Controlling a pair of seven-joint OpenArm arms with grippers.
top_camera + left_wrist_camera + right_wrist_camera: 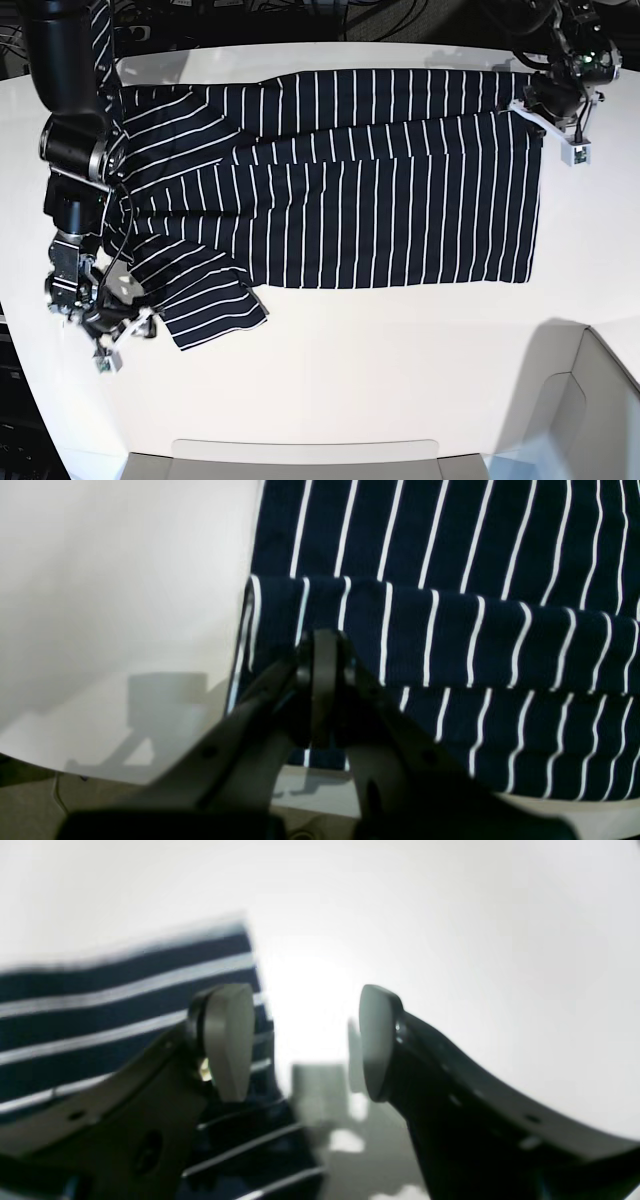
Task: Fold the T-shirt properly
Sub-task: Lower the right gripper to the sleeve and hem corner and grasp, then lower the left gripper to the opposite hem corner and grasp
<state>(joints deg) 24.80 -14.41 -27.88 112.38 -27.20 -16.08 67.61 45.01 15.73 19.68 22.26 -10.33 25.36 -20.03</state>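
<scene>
The T-shirt [340, 190] is being shown spread flat across the upper half of the white table [360, 370] in the base view, dark navy with thin white stripes, its hem toward that view's right and its sleeves toward the left. A fold is being seen along the top edge, where a band of cloth is lying doubled over the body. The lower sleeve [205, 300] is being shown splayed out toward the table's near left. The left gripper [324, 680] is being seen closed just above the folded edge of the T-shirt [450, 640] at the corner by the hem, with the fingers pressed together over the doubled band; in the base view this gripper [540, 100] is sitting at the shirt's upper right corner. The right gripper [300, 1040] is being held wide apart, its pale pads [227, 1040] well separated with nothing between them, one pad over the striped cloth [100, 1005] and the other over bare table [450, 915]. In the base view this gripper [110, 330] is being shown low at the left, just beside the lower sleeve's edge; whether it is touching the cloth cannot be told.
</scene>
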